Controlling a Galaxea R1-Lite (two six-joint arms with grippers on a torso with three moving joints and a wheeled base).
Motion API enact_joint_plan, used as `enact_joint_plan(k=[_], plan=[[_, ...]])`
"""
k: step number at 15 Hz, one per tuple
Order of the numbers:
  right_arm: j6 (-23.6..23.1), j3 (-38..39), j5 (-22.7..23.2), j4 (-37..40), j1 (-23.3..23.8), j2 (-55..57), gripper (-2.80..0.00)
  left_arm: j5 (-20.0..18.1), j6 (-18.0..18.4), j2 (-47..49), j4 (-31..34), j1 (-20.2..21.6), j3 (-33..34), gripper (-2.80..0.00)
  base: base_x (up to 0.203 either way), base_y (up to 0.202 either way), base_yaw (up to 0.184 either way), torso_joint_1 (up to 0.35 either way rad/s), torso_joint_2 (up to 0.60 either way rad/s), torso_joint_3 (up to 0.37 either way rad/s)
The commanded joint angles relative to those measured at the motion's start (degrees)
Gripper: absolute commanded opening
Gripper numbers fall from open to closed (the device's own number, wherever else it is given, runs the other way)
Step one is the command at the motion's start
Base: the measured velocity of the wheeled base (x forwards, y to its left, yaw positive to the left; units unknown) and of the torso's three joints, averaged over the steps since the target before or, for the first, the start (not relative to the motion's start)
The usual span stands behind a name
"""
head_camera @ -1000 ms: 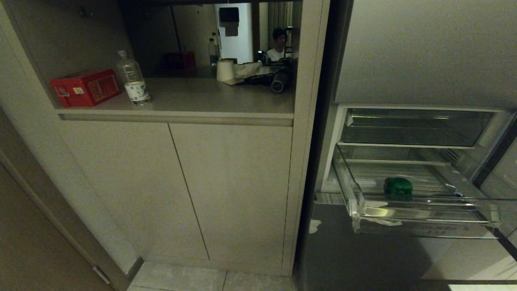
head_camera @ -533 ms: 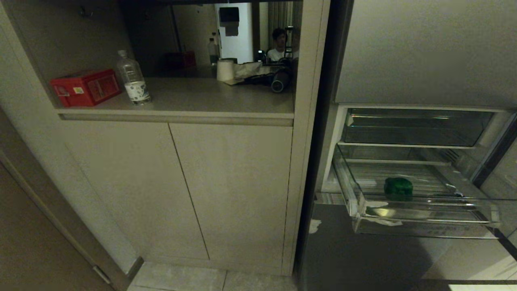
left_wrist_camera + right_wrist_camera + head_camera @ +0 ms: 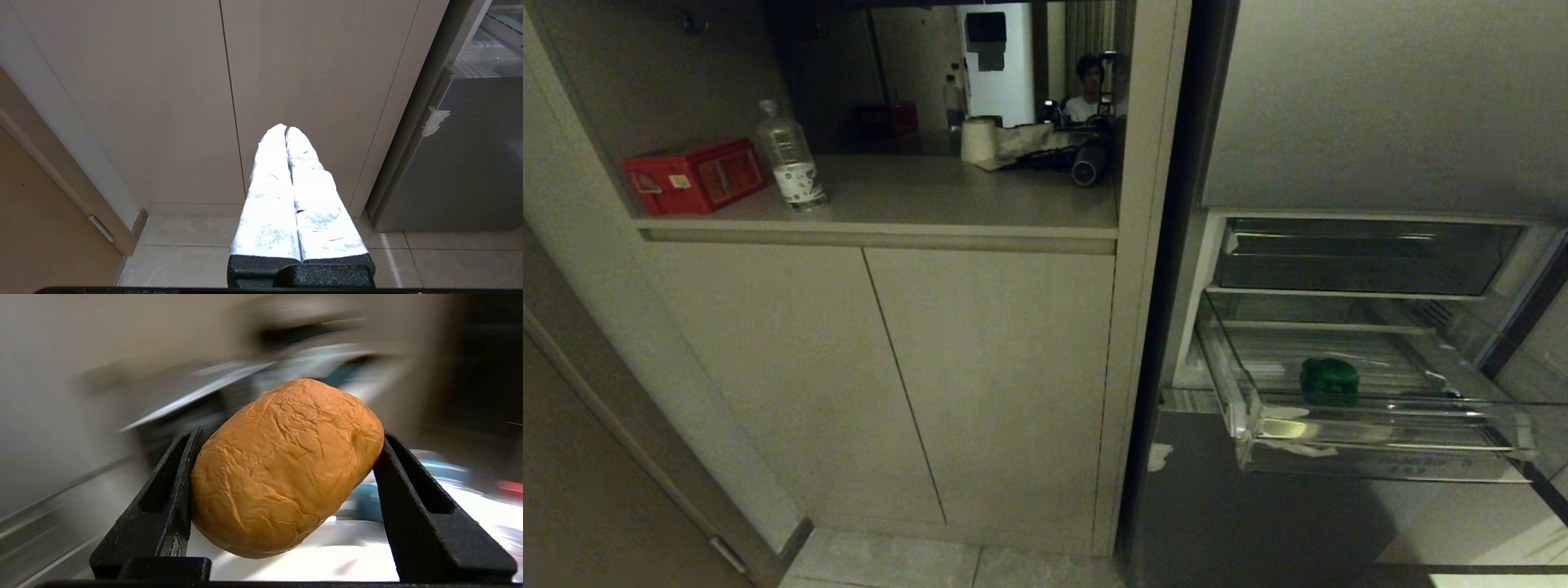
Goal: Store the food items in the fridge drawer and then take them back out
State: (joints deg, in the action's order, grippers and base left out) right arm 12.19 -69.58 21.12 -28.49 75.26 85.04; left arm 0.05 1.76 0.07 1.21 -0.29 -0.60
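Pinching one orange-brown bun (image 3: pixel 282 469), the right gripper (image 3: pixel 286 465) holds it; one green piece (image 3: pixel 1329 380) lies in the fridge drawer (image 3: pixel 1380 433).

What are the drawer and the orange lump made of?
The drawer looks like clear, glossy plastic: you can see the green lump through it. The orange lump, squeezed in the right gripper, looks like soft bread with a wrinkled, matte crust, or maybe a foam toy.

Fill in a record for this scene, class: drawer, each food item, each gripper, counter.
drawer: pulled out, clear
green item: lying in the drawer
bun: orange-brown, clamped between the right gripper's fingers
right gripper: shut on bun, outside the head view
left gripper: shut, empty, pointing at cabinet doors
counter: red box, bottle
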Motion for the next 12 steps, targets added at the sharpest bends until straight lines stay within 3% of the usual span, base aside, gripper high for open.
enact_joint_plan(k=[1, 6, 8, 12], plan=[[-3.2, 7.9, 1.0, -0.2, -15.6, -8.2, -2.8, 0.0, 0.1, 0.0, 0.0, -0.1, 0.0, -2.8, 0.0, 0.0, 0.0, 0.0, 0.0, 0.0], [-7.2, 23.3, -0.4, 0.1, -44.0, -11.2, -2.8, 0.0, 0.0, 0.0, 0.0, 0.0, 0.0, -2.8, 0.0, 0.0, 0.0, 0.0, 0.0, 0.0], [-7.6, 27.0, -2.2, 0.3, -48.5, -6.2, -2.8, 0.0, 0.0, 0.0, 0.0, -0.1, 0.0, -2.8, 0.0, 0.0, 0.0, 0.0, 0.0, 0.0], [-7.5, 27.6, -2.6, 0.0, -51.4, 4.5, -2.8, 0.0, 0.0, 0.0, 0.0, 0.0, 0.0, -2.8, 0.0, 0.0, 0.0, 0.0, 0.0, 0.0]])
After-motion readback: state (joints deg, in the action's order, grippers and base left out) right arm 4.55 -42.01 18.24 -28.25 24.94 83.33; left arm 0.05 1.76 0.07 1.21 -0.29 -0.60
